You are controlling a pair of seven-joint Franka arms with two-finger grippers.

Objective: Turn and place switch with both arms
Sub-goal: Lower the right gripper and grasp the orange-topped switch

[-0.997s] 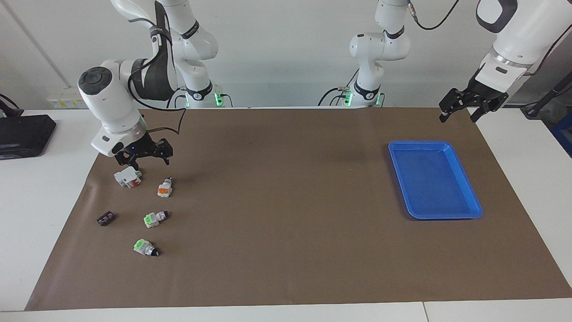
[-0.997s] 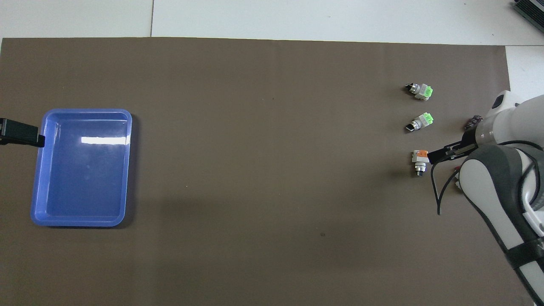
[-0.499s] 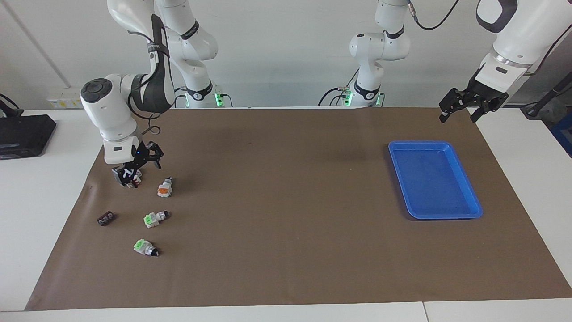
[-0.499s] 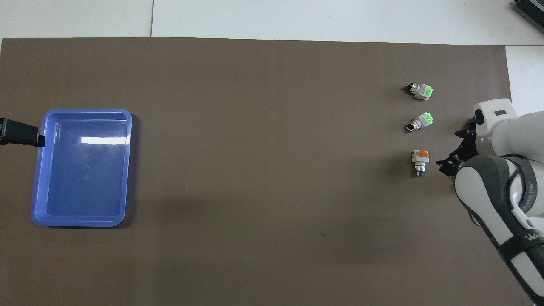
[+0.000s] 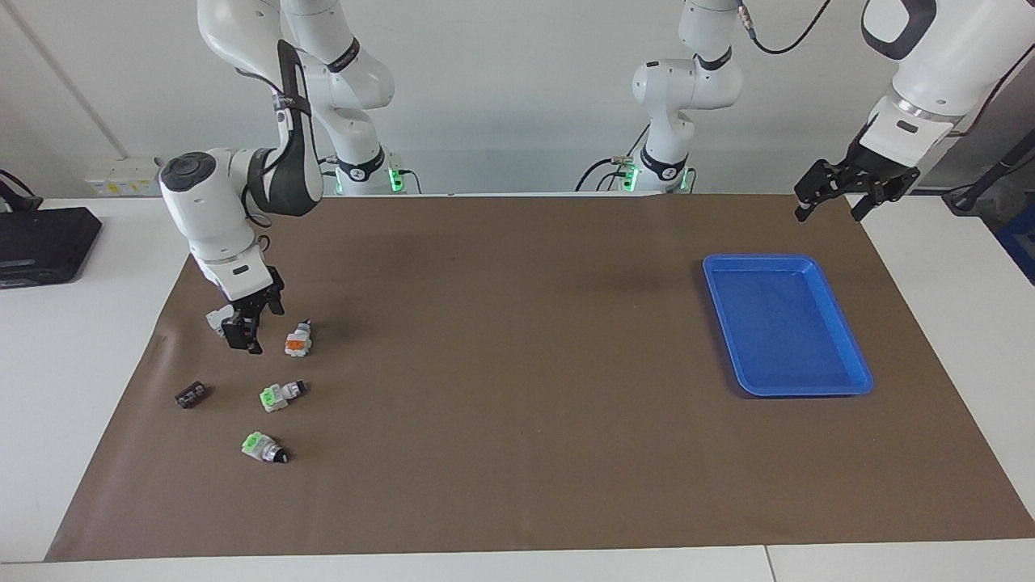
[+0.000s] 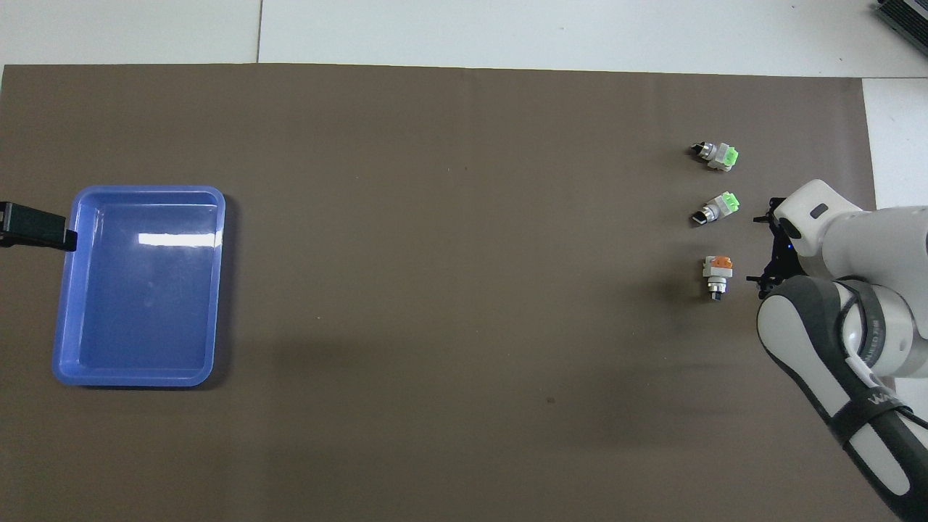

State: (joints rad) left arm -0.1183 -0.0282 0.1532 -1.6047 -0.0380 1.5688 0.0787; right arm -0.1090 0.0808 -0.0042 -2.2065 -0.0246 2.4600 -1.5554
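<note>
The switch [image 5: 297, 339] lies on the brown mat at the right arm's end of the table, orange block away from the robots and dark knob toward them; it also shows in the overhead view [image 6: 717, 270]. My right gripper [image 5: 244, 336] points down some way above the mat, close beside the switch and apart from it, toward the table's end. In the overhead view the right gripper [image 6: 773, 250] shows beside its own wrist. My left gripper [image 5: 837, 194] waits open and empty, raised near the tray's corner; its tip shows in the overhead view [image 6: 36, 228].
A white block with red [image 5: 216, 318] sits partly hidden by the right gripper. Two green-marked switches [image 5: 279, 394] [image 5: 260, 447] and a small dark part [image 5: 191, 394] lie farther from the robots. A blue tray [image 5: 788, 260] stands at the left arm's end.
My right wrist has turned and the gripper has come down from over the white block with red to beside the switch. The left arm has not moved.
</note>
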